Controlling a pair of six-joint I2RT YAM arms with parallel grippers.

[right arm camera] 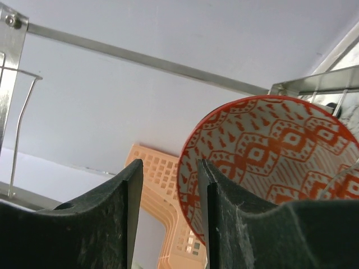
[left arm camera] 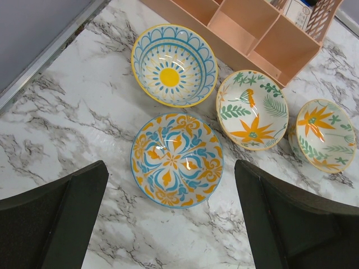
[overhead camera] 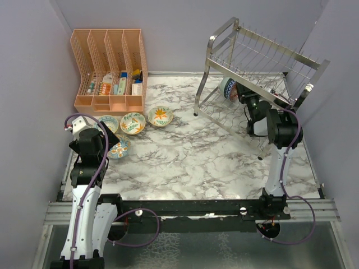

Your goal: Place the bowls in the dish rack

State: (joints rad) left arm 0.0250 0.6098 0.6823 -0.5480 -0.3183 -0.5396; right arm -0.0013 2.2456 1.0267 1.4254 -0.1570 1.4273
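Four patterned bowls lie on the marble table at the left: a blue-and-orange one [left arm camera: 176, 159] [overhead camera: 120, 148], a blue one with a yellow sun [left arm camera: 174, 64], and two cream floral ones [left arm camera: 252, 109] [left arm camera: 325, 134]. My left gripper [left arm camera: 171, 224] [overhead camera: 114, 139] is open and empty, hovering just short of the blue-and-orange bowl. A red patterned bowl [right arm camera: 269, 162] [overhead camera: 227, 88] stands on edge in the lower tier of the silver dish rack [overhead camera: 263, 50]. My right gripper [right arm camera: 168, 165] [overhead camera: 238, 92] is open with its jaws astride the bowl's rim, a gap showing beside the left finger.
The peach slotted organizer [overhead camera: 109, 67] stands at the back left, right behind the bowls [left arm camera: 252, 28], and shows between my right fingers [right arm camera: 162, 185]. Rack rails [right arm camera: 146, 56] pass close above the right gripper. Purple walls close in both sides.
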